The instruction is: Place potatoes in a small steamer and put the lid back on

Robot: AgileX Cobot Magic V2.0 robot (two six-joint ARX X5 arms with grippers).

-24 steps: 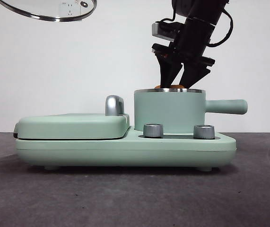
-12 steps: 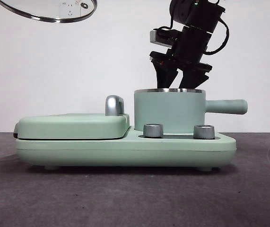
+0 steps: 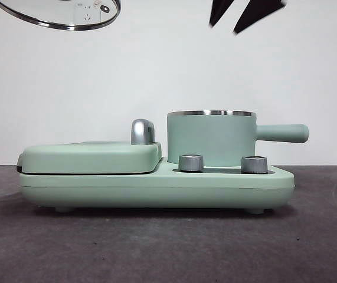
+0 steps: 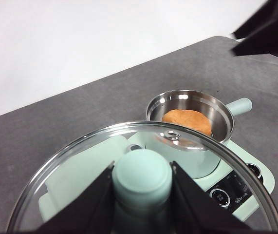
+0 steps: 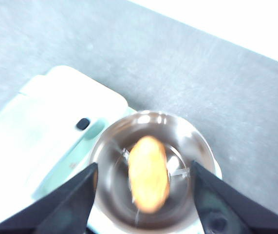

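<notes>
The potato (image 4: 187, 121) lies inside the pot (image 3: 210, 138), low enough that only the wrist views show it; from the front the steel rim hides it. The pot stands on the green cooker base (image 3: 156, 186), its straight handle (image 3: 281, 132) pointing away from the flat griddle cover (image 3: 91, 157), with two steel dials (image 3: 191, 163) on the base just in front of it. The right gripper (image 3: 245, 15) hangs high above the pot, jaws spread wide and empty, well clear of the rim. The left gripper (image 4: 141, 195) is pinched on the green knob (image 4: 141, 175) of the glass lid (image 3: 59, 13), holding it in the air high above the griddle cover, to the side of the pot.
</notes>
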